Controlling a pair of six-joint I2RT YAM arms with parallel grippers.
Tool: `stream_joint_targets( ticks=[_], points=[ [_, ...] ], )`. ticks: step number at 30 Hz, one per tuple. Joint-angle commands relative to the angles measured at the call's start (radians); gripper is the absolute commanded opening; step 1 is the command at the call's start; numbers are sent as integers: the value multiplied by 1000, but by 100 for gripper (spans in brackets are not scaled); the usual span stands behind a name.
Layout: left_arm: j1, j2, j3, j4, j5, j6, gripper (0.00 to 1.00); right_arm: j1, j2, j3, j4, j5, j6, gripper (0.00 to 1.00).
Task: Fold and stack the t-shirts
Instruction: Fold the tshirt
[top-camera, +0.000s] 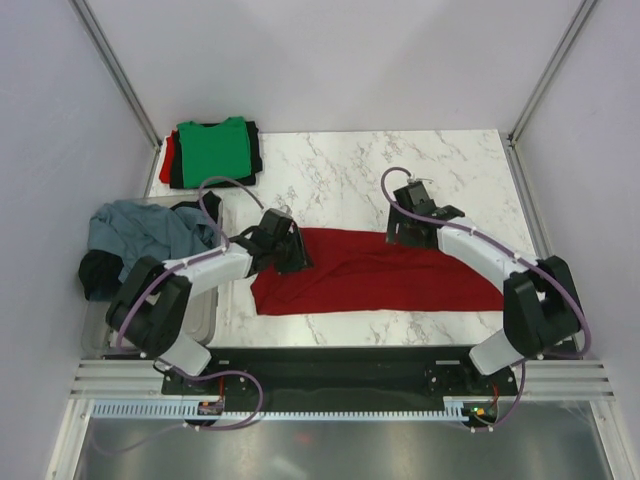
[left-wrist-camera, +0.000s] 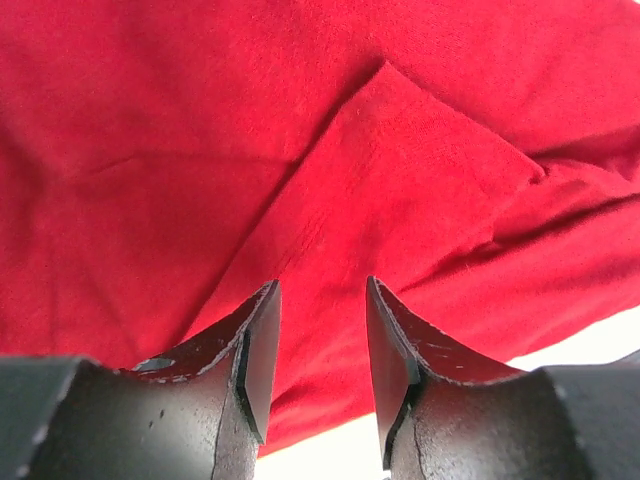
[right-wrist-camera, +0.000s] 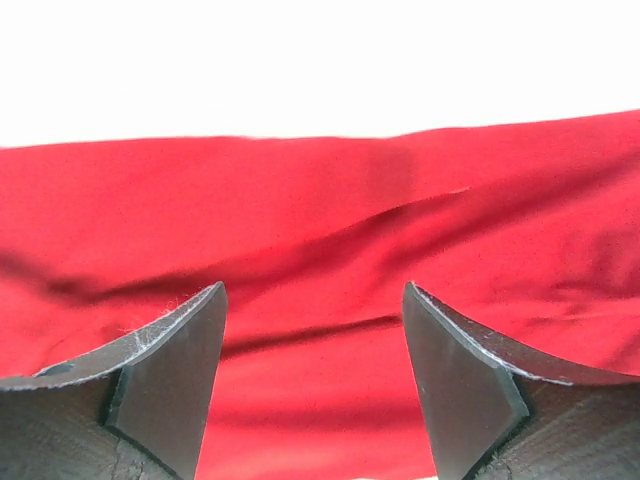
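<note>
Slippage is the chief risk here. The dark red shirt lies in the middle of the marble tabletop as a long band running left to right, rumpled rather than flat. The left end effector hovers over its left end, and the right end effector over its far edge, right of centre. Both are released, with the jaws apart and nothing between them, the right set wider than the left.

In the left wrist view, a loose pointed flap of the shirt rests on top of another layer, just ahead of the fingertips. If the left jaws close there they would probably catch only that top layer, and lifting it would undo the fold instead of carrying it over.

In the right wrist view, soft ridges run across the cloth below the jaws. A pinch on one of these ridges would likely gather a thin pleat that slides out under tension.

If the two arms grip at different depths, the next fold would probably come out skewed. The shirt would then sit badly on the stack at the far left corner, where the green shirt tops a black shirt.

The left arm also reaches out close beside the grey-blue shirt, which is draped over the clear tub. A wide sweep of that arm might drag the shirt along.
</note>
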Motion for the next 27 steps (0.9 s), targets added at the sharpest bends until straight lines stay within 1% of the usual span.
stream_joint_targets(
  ticks=[1,6,8,9,11,12,13,14,15,16,17,18,19,20,21,22,23,24,26,27],
  points=[
    [-16,79,79,7,-31,-38,47,-53,87,10,-45,44,-54,78],
    [-22,250,195,-54,-54,-47,46,-56,159,-68,-8,2,-48,77],
    [-24,289,230,-75,-78,-53,46,-58,170,-95,2,-22,-34,77],
    [-24,326,269,-94,-127,-55,45,-58,170,-124,13,-66,-24,77],
    [-24,372,324,-115,-147,-49,45,-52,161,-158,32,-132,15,77],
    [-22,428,409,-150,-155,-41,45,-47,158,-193,50,-172,33,77],
    [-22,471,463,-176,-163,-35,45,-44,147,-210,61,-262,82,77],
    [-21,510,525,-203,-160,-20,45,-17,139,-224,71,-288,110,77],
    [-19,548,657,-226,-161,-13,45,3,132,-245,96,-335,145,77],
    [-19,632,731,-274,-157,-4,45,29,113,-254,110,-411,176,77],
    [-18,672,808,-302,-154,14,45,98,103,-256,122,-435,250,77],
    [-18,726,985,-337,-147,25,46,136,93,-241,140,-453,285,77],
    [-18,821,1087,-402,-134,37,46,175,83,-227,144,-463,317,78],
    [-18,881,1196,-451,-128,68,46,234,81,-210,144,-479,379,79],
    [-18,930,1413,-486,-126,83,47,259,76,-173,141,-486,400,80],
    [-16,973,1511,-534,-114,109,48,276,70,-156,134,-486,421,81],
    [-7,1051,1594,-542,-91,120,49,290,67,-141,121,-480,450,82],
    [-2,1071,1702,-545,-50,125,50,289,60,-118,115,-473,457,83],
    [17,1064,1726,-537,-35,116,50,287,46,-86,72,-426,448,85],
    [24,1047,1711,-528,-25,120,51,289,41,-43,5,-377,435,87]
  ],
)
